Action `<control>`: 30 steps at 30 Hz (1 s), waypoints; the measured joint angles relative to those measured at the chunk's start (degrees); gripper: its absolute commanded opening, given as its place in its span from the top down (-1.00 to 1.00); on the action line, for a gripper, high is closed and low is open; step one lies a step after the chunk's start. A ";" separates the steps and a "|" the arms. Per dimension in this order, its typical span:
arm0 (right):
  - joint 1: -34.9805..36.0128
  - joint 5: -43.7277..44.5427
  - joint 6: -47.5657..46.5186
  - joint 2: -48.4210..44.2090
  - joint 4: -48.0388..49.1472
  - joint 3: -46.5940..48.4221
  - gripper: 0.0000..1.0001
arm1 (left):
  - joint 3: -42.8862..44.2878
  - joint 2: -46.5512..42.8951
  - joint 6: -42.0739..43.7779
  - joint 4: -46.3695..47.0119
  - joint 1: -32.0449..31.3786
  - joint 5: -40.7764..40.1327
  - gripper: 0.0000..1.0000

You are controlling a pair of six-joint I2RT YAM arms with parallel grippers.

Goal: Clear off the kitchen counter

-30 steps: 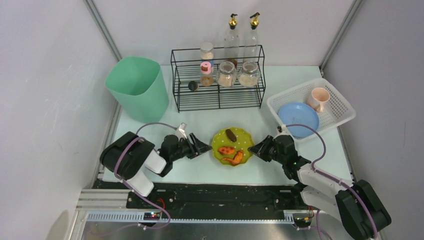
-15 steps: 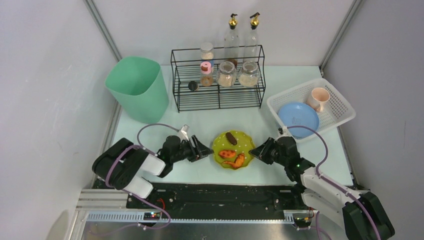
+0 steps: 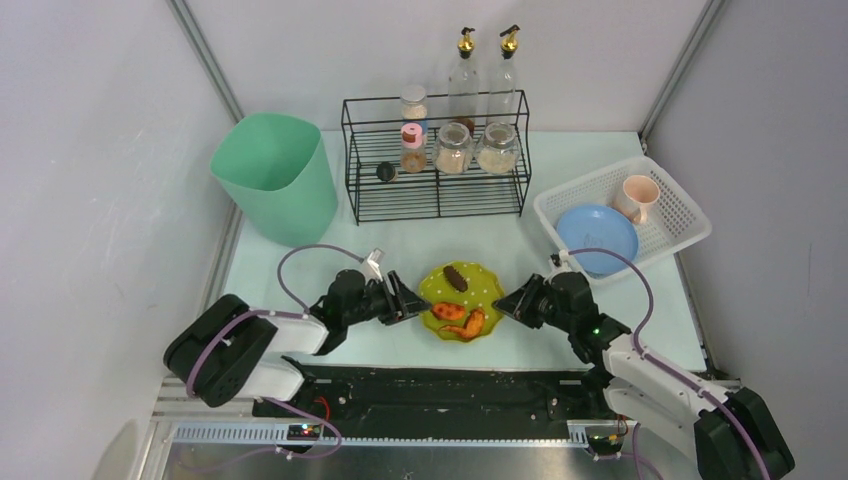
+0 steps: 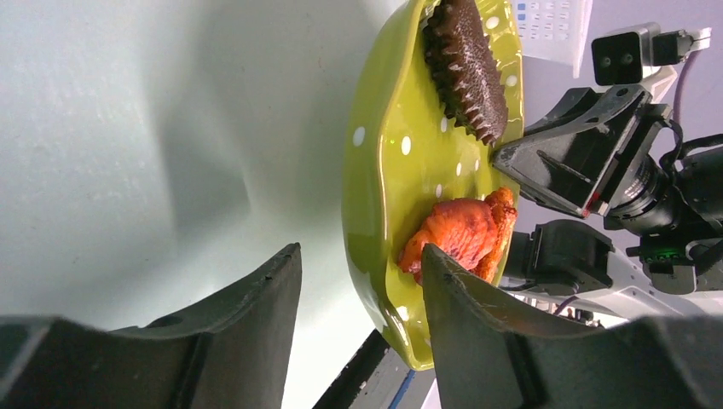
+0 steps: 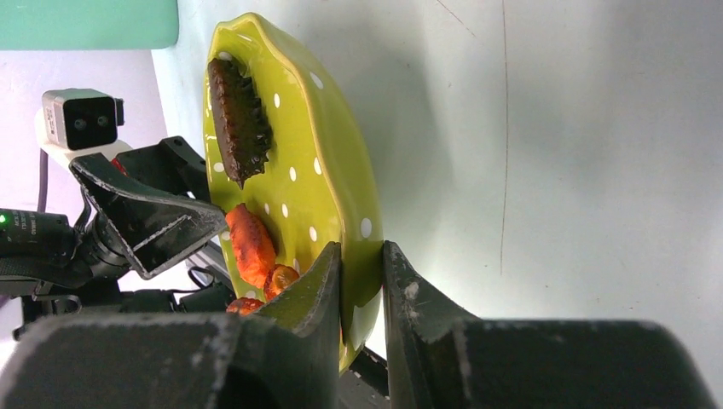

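Right wrist view: right gripper [image 5: 361, 266] clamps the rim of the green plate [image 5: 324, 162] near the front edge of the counter [image 5: 554, 170]; left gripper [image 4: 360, 256], half open, straddles the opposite rim.

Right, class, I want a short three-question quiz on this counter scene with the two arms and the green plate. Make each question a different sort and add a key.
1. True or false: the right end effector is clamped on the rim of the green plate.
2. Multiple choice: the left end effector is A) shut on the plate, B) open, with the plate's rim between its fingers, C) holding a jar.
3. Short answer: what holds the blue plate and the pink cup?

Key
1. True.
2. B.
3. The white basket, at the right of the counter.
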 measured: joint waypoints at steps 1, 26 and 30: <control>0.11 0.02 0.00 -0.31 -0.24 0.11 1.00 | 0.13 -0.57 0.04 -0.68 0.00 -0.02 -0.12; 2.49 0.04 0.83 -5.73 -3.69 1.14 1.00 | 3.17 -13.53 0.96 -14.49 -0.35 -3.61 -0.05; 3.04 0.02 1.27 -5.73 -3.63 1.49 1.00 | 3.30 -13.53 1.25 -14.84 -0.70 -3.58 0.17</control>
